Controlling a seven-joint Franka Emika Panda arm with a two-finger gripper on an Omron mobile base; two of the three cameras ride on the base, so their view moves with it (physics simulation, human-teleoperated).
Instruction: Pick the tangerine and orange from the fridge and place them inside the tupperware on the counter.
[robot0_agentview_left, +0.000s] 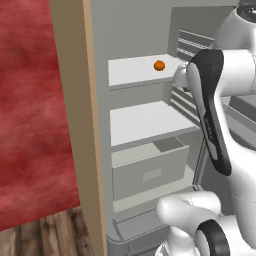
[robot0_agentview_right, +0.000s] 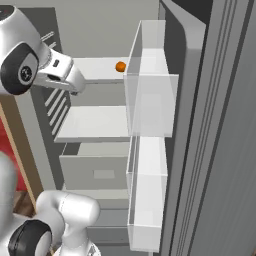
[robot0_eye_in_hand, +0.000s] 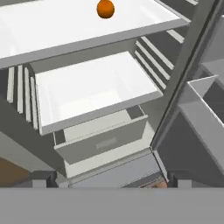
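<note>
The fridge stands open, one orange fruit on its top shelf, upper centre of the left base view. The gripper is spread wide and empty, low in the hand view, well apart from the fruit.

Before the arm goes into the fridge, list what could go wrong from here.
1. The orange fruit sits loose on the upper shelf; a nudge from the open gripper could roll it toward the back or off the edge.
2. The open door's racks stand close beside the arm, so a wide swing might clip them.
3. I see a single fruit in the fridge, though the task names two; the second may need searching for.
</note>
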